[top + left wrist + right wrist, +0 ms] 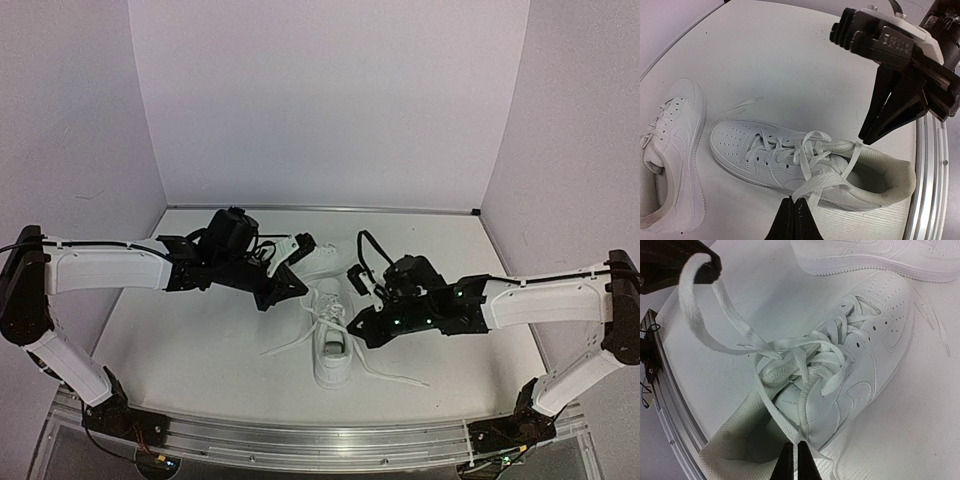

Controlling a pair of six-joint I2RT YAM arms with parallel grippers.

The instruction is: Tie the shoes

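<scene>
While both sneakers lie on the table, only the near shoe is being worked: it sits mid-table with its heel opening toward the table's near edge, and its laces are heaped in a loose tangle over the tongue. The far shoe rests just behind it, apart from either arm. The left fingers are clenched on a flat strand that rises off one side of the shoe, and in the right wrist view that strand bends over like a loop where it is pinched. The right fingers are clamped on another strand at the collar. The step in hand looks like drawing up the bow or knot. The next move probably calls for pulling the two strands apart evenly, without dragging the light shoe toward the rail at the table's near edge. How the strands cross inside the tangle is hard to make out, so I cannot tell whether a first knot is already set. The far shoe is cut off in both wrist views, and whether it is tied is unclear.
</scene>
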